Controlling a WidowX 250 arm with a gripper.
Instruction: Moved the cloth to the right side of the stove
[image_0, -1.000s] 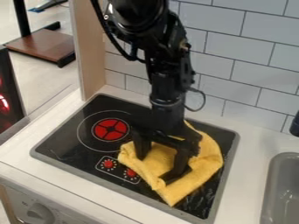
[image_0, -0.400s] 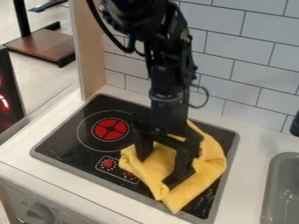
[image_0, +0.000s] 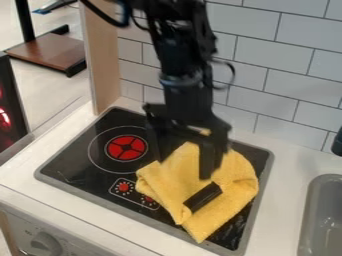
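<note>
The light is bright and quite even on the white surface (image_0: 284, 160) and wall tiles (image_0: 254, 52), with soft shadows on the cloth (image_0: 237, 177), pale reflections on the black stove (image_0: 73, 160), and some blur on the arm (image_0: 184, 95).

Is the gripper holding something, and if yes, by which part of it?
Nothing is held: the gripper is open over the yellow cloth, which lies on the stove.

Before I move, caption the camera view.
Black tool over a yellow cloth on the right side of the stove.

Cloth (image_0: 234, 187) on stove (image_0: 83, 162), left of sink (image_0: 325, 215)
</note>
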